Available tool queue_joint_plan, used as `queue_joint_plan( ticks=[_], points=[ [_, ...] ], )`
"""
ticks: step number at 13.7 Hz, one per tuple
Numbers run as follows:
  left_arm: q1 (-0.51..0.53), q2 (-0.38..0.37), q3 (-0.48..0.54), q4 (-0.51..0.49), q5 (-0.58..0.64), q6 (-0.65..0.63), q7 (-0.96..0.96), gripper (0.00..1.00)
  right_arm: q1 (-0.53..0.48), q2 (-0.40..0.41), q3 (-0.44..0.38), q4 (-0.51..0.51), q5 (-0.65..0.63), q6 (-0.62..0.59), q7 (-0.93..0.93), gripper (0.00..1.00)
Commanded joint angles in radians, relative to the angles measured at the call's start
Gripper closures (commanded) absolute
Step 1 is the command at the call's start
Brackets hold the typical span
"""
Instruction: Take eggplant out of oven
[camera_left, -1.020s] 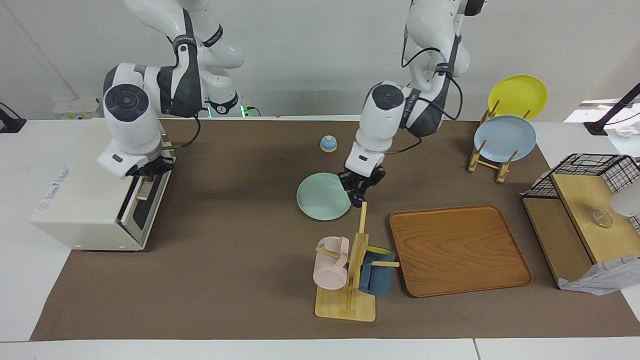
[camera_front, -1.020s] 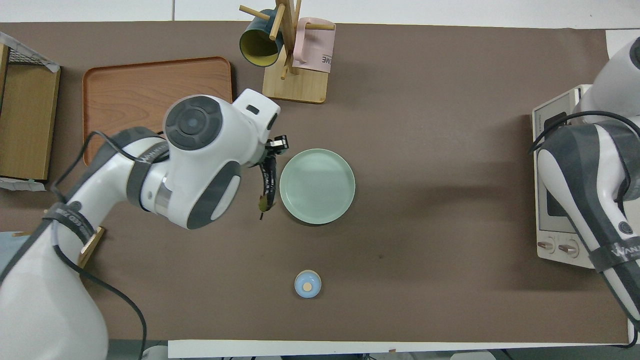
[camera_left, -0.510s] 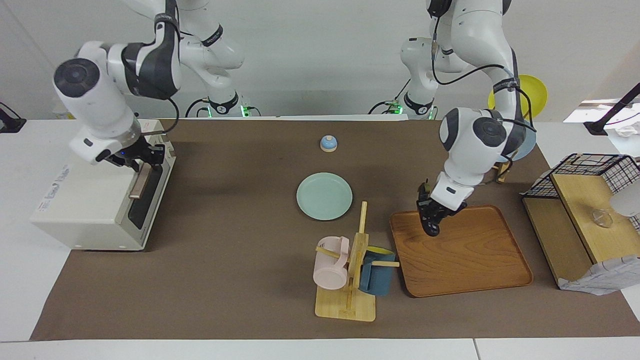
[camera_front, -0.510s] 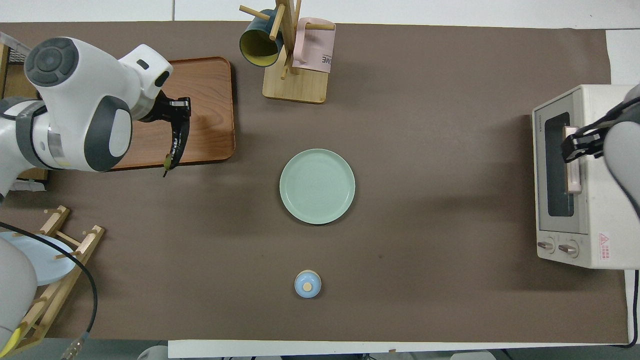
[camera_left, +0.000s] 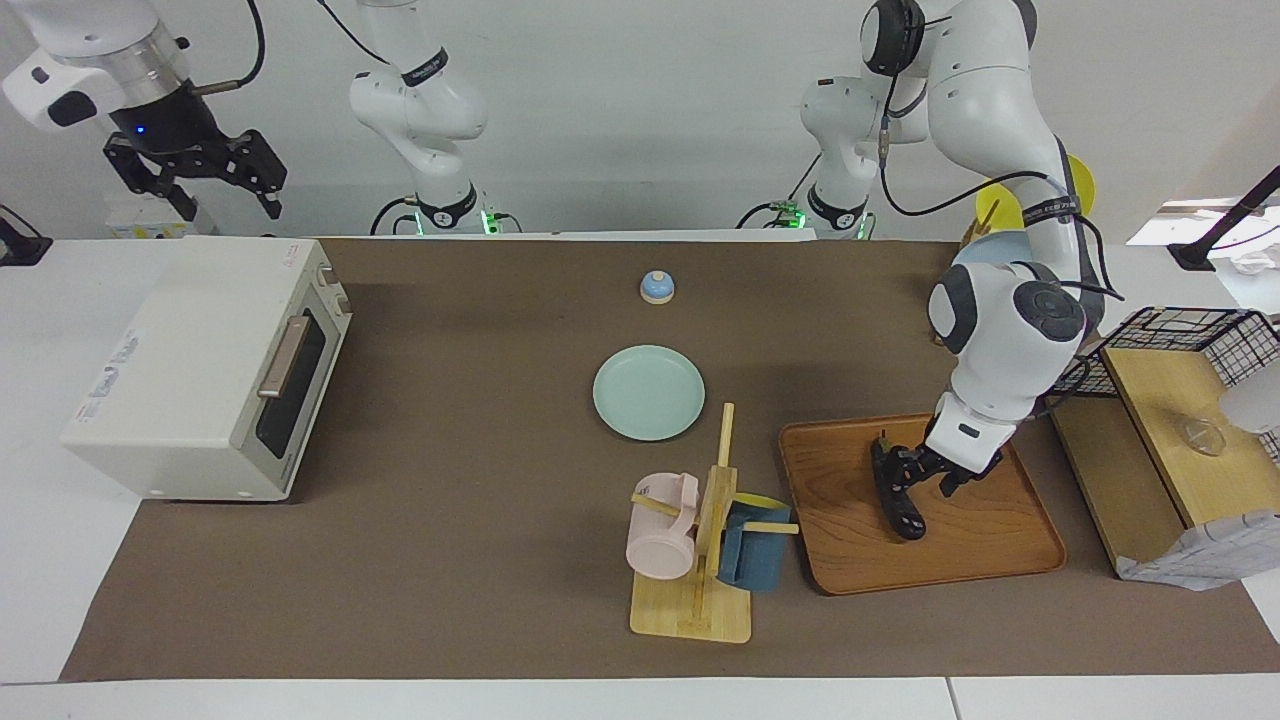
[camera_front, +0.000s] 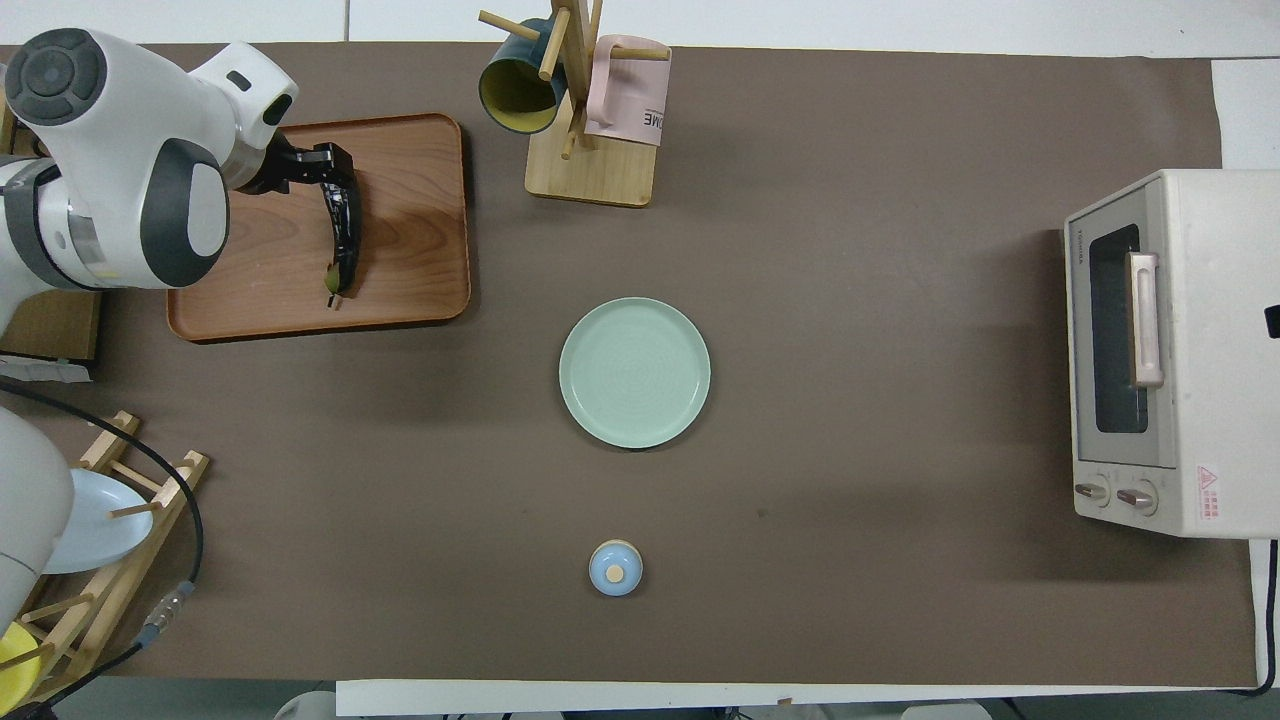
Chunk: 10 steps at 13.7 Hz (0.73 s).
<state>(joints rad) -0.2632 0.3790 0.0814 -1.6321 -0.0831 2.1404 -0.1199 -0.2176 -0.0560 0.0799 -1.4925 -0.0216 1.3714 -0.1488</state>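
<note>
The eggplant (camera_left: 897, 500) is dark and curved and is at the wooden tray below my left gripper (camera_left: 915, 472), which is open. Its lower end is at the tray's surface; I cannot tell if it touches. In the overhead view the eggplant (camera_front: 345, 235) lies over the tray (camera_front: 420, 200) below my left gripper (camera_front: 325, 175). The cream oven (camera_left: 190, 370) stands at the right arm's end of the table with its door shut. My right gripper (camera_left: 190, 170) is open and empty, high above the oven (camera_front: 1200, 350).
A mint-green plate (camera_left: 648, 392) lies mid-table, with a small blue bell (camera_left: 657, 287) nearer to the robots. A mug tree (camera_left: 700, 560) with a pink and a blue mug stands beside the tray. A plate rack (camera_front: 110, 500), wooden shelf and wire basket (camera_left: 1180, 335) are at the left arm's end.
My left gripper carried the eggplant from beside the mint plate to over the tray and lowered it. My right gripper let go of the oven's handle and rose high; the door is shut.
</note>
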Motion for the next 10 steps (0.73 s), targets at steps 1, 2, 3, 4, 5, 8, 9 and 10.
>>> queue_joint_plan(
  ticks=[1, 2, 3, 4, 5, 8, 9, 10],
  points=[
    [0.019, -0.165, 0.012, -0.008, -0.004, -0.233, -0.001, 0.0, -0.008, 0.041, 0.003, 0.028, 0.017, -0.008, 0.018, 0.0],
    [0.019, -0.214, 0.014, -0.008, -0.004, -0.297, -0.001, 0.0, 0.0, 0.039, -0.015, 0.028, 0.017, -0.008, 0.018, 0.0],
    [0.022, -0.262, 0.015, -0.002, -0.004, -0.392, 0.002, 0.0, 0.029, 0.042, -0.035, 0.028, 0.012, -0.005, 0.018, 0.0],
    [0.033, -0.308, 0.026, 0.021, -0.003, -0.49, 0.008, 0.0, 0.068, 0.044, -0.067, 0.028, 0.005, -0.003, 0.018, 0.0],
    [0.035, -0.345, 0.03, 0.055, 0.002, -0.581, 0.019, 0.0, 0.098, 0.042, -0.101, 0.028, 0.009, -0.002, 0.018, 0.0],
    [0.035, -0.365, 0.031, 0.173, 0.094, -0.733, 0.088, 0.0, 0.106, 0.024, -0.12, 0.012, 0.017, 0.001, 0.017, 0.0],
    [0.036, -0.365, 0.034, 0.176, 0.097, -0.738, 0.098, 0.0, 0.107, 0.022, -0.118, 0.009, 0.017, 0.005, 0.017, 0.0],
    [0.045, -0.365, 0.034, 0.176, 0.091, -0.737, 0.124, 0.0, 0.107, 0.022, -0.114, 0.006, 0.017, 0.005, 0.02, 0.0]
  ],
)
